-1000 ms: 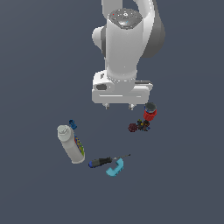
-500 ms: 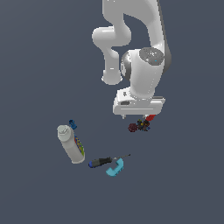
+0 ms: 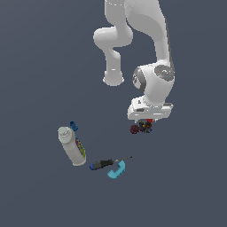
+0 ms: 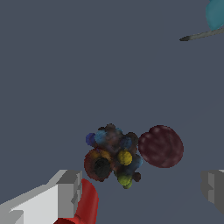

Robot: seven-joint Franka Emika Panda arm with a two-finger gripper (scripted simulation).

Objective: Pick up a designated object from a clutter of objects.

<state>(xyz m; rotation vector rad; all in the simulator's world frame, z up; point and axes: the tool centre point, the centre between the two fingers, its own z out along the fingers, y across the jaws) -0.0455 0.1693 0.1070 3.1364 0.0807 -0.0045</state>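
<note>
We see the tool (image 4: 142, 192) spread wide above the clump (image 4: 113, 154), whose neighbouring ball (image 4: 161, 146) crowds the grasp.

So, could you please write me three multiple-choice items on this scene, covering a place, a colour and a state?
1. What lies right beside the knobbly clump?
A. a white bottle
B. a dark-red ball
C. a screwdriver

2. What colour is the curved piece near the screwdriver?
A. cyan
B. orange
C. black

3. How is the claw?
A. shut on the clump
B. shut on the ball
C. open, fingers apart

Answers:
1. B, since the ball sits against the clump in the wrist view.
2. A, since the curved piece shows cyan in the exterior view.
3. C, since the wrist view shows the fingers spread wide, gripping nothing.
</note>
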